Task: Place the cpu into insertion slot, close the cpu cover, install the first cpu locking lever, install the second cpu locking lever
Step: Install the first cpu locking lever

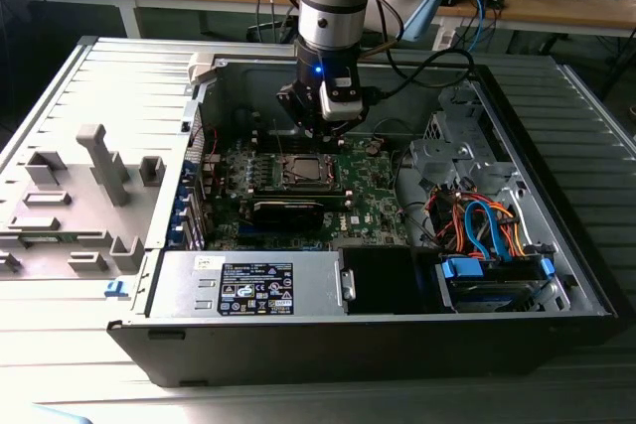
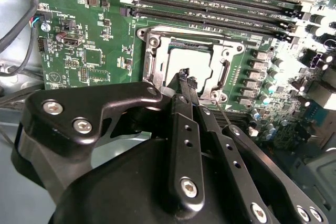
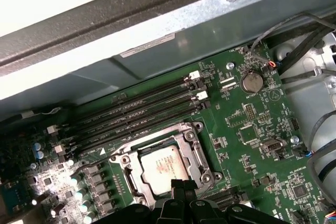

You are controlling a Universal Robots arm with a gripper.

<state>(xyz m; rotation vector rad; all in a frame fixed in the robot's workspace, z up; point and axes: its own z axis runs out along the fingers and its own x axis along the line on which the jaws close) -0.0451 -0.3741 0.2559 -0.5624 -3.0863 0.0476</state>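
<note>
A grey ribbed worktop [image 1: 89, 76] carries an open computer case [image 1: 556, 245], with cluttered wooden desks behind it. Inside lies the green motherboard [image 1: 368, 196], and the arm's hand [image 1: 320, 111] hangs low over it, just above the socket area.

In both wrist views the cpu [image 3: 163, 163] sits flat in the insertion slot [image 3: 131, 174], its dull silver top showing through the window of the cpu cover [image 3: 181, 135], which looks folded down around it. In the second wrist view the fingertips [image 2: 184, 77] are drawn together into a narrow point with nothing between them, poised at the socket's edge, over the cover's frame [image 2: 152, 61] beside the chip [image 2: 191, 61].

By judgement, the chip is light, rigid and fragile, best left untouched on its top. The cover is thin stiff metal, springy at its hinge. The locking levers would be slim stiff wire, slippery and under tension, best pushed near their free ends; they cannot be picked out clearly here. Long black memory slots [image 3: 142, 106] run just beside the socket.
</note>
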